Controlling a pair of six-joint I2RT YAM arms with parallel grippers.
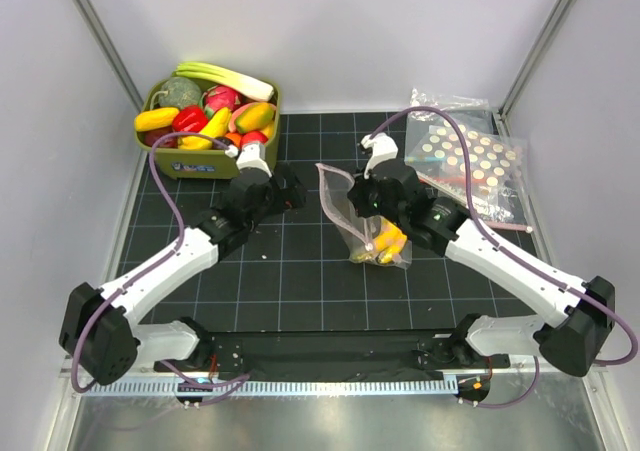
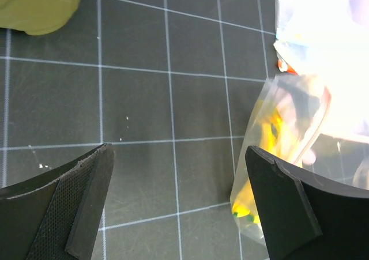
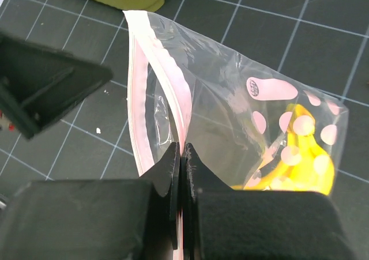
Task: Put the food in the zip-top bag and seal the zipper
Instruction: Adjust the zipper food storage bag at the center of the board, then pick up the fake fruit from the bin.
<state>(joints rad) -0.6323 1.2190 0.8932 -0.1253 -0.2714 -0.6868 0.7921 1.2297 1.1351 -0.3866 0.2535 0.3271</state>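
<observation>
Zip-top bag [image 3: 230,98] zipper [image 3: 164,70] edge pinched in R claw [image 3: 182,150]; L claw [image 2: 179,151] agape nearby.

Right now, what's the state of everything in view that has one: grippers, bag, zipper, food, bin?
left gripper: open, empty.
right gripper: shut on the zipper.
zipper: unsealed, strips apart beyond the pinch.
zip-top bag: mouth open, banana bunch inside.
banana bunch: in the bag.
green bin: full of toy food.
spare bags: lying flat, not held.
</observation>
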